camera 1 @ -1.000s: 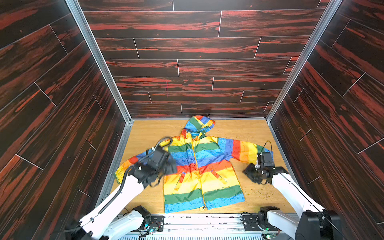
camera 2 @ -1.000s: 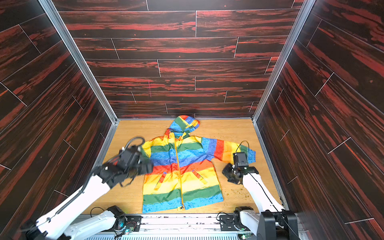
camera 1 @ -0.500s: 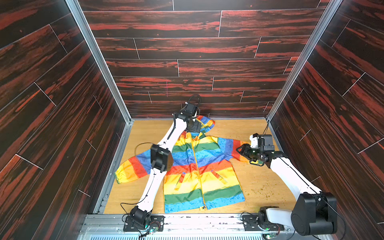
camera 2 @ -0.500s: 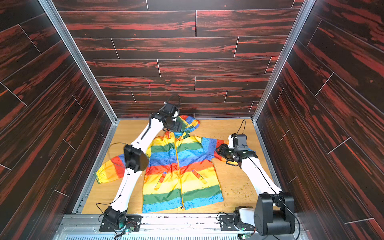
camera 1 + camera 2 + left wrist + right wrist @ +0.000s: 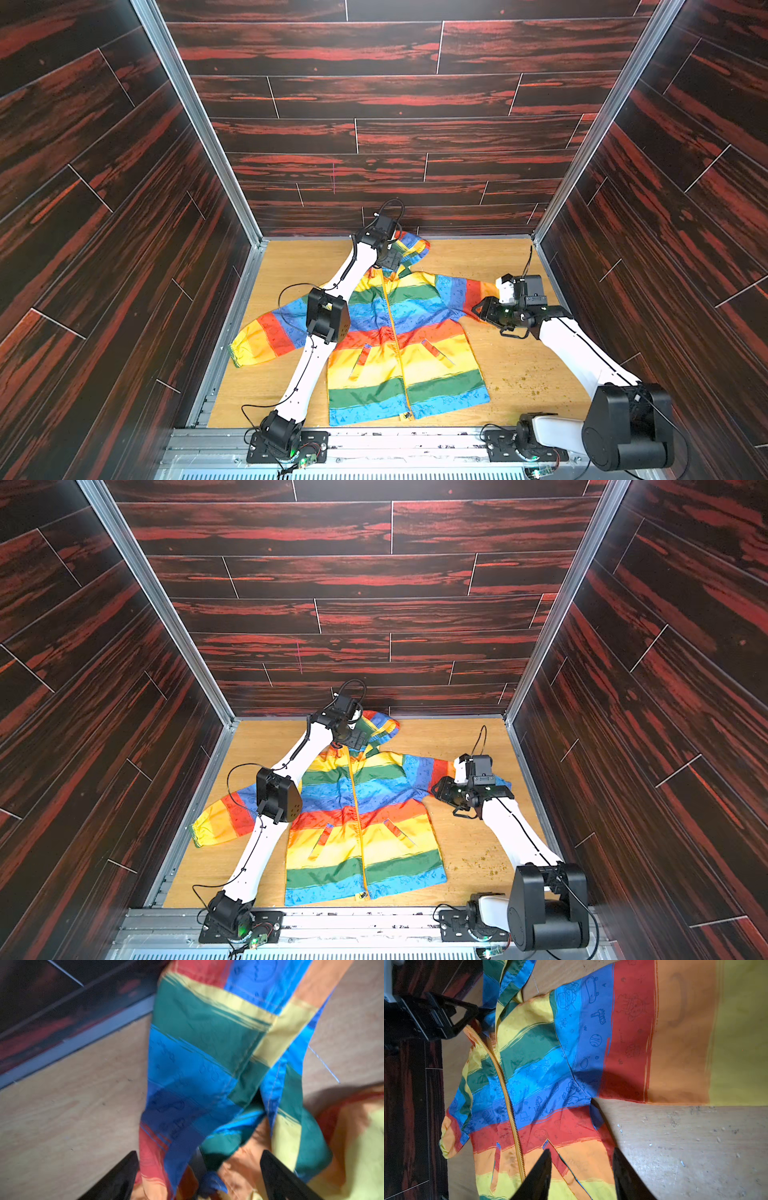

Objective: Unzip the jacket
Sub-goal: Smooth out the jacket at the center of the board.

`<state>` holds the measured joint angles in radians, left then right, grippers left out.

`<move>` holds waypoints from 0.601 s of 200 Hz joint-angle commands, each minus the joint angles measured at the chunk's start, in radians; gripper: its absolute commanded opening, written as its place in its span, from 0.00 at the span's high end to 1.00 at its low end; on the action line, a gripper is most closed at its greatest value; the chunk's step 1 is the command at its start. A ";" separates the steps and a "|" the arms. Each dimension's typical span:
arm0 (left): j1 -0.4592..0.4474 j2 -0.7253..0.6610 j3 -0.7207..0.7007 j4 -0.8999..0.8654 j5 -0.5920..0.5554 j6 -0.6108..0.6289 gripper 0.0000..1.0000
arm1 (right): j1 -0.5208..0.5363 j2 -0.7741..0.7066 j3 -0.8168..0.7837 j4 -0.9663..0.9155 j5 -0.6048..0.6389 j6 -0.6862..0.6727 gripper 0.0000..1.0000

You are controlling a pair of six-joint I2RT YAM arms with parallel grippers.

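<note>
Top views both show the small shiny rainbow-striped jacket (image 5: 401, 332) (image 5: 361, 812) lying flat, front up, in the middle of the light wooden table (image 5: 519, 365). Its hood (image 5: 409, 249) points at the dark red back wall (image 5: 374, 124). The sleeves are spread out to both sides. The yellow-orange zipper (image 5: 506, 1088) runs straight down the front and looks zipped shut all the way.

The left gripper (image 5: 388, 261) is down at the neck, where the hood meets the body. In the left wrist view its two black fingers (image 5: 122, 1176) stand wide apart with hood cloth between them. That picture is blurry, so I think they are not pinching it, but I am not sure.

The right gripper (image 5: 484, 309) is low beside the sleeve on its side, near the armpit. Its fingers are partly apart and hold nothing. One is over the orange stripe and one is over bare wood.

Small line drawings (image 5: 596, 1040) cover the blue and red stripes: a car, a striped ball, funny faces. Tiny crumbs (image 5: 528, 380) dot the table.
</note>
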<state>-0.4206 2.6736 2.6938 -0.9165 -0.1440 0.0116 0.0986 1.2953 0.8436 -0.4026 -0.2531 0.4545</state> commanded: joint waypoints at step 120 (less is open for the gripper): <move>0.014 0.086 0.009 0.114 -0.108 0.098 0.44 | -0.003 0.070 -0.011 0.012 -0.014 0.000 0.50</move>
<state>-0.4191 2.7483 2.6930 -0.8398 -0.1585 0.1081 0.0986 1.3422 0.8421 -0.3927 -0.2584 0.4553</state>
